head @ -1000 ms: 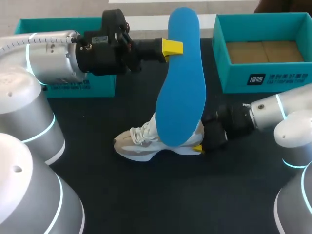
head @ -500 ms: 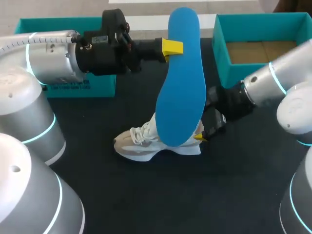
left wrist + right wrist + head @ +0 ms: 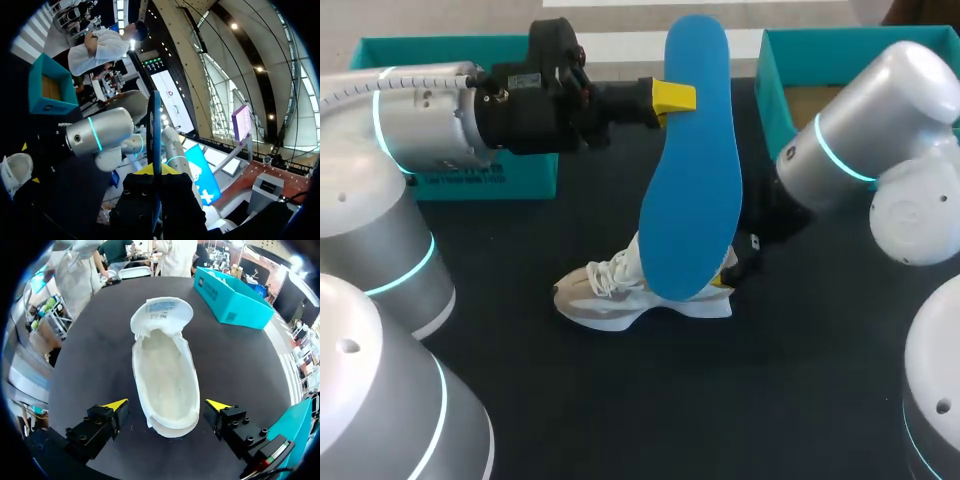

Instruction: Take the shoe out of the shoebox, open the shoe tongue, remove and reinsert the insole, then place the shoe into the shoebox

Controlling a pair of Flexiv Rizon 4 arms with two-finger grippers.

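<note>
**Insole out of the shoe, not yet put back**

The shoe [image 3: 640, 295] stood on the counter [image 3: 620, 400], outside the shoebox [image 3: 772, 90], with its tongue open and its inside bare (clear in the right wrist view). The blue insole [image 3: 695, 170] hung above it, pinched by the left hand [image 3: 670, 97]. The right hand [image 3: 167, 405] was spread wide around the heel, seemingly touching nothing. By my judgement, putting the insole back and boxing the shoe remained.
</note>
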